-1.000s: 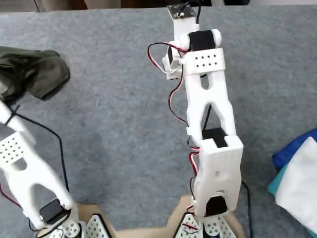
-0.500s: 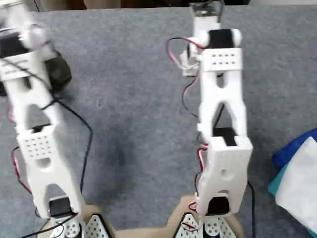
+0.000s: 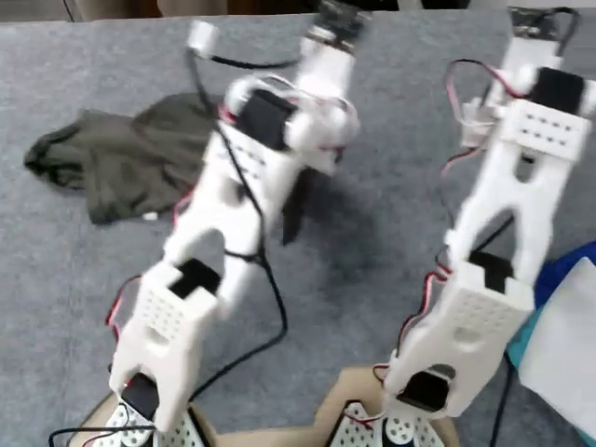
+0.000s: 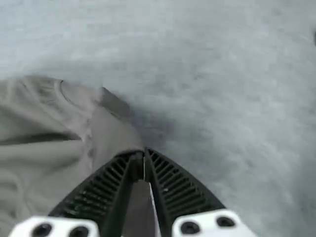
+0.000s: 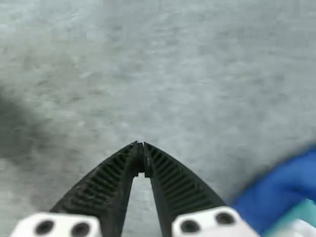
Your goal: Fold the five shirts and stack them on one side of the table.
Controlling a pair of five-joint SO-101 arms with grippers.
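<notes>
While left fingers pinch the olive shirt, right fingers pressed together above grey table, blue shirt nearby

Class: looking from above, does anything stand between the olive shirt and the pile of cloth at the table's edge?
Yes: the right arm stretches forward between the olive shirt and the pile.

Robotics lab or hobby workshop: grey felt-covered bench, two white, loosely cabled plastic arms, mounted on wooden board at 6 o'clock.
</notes>
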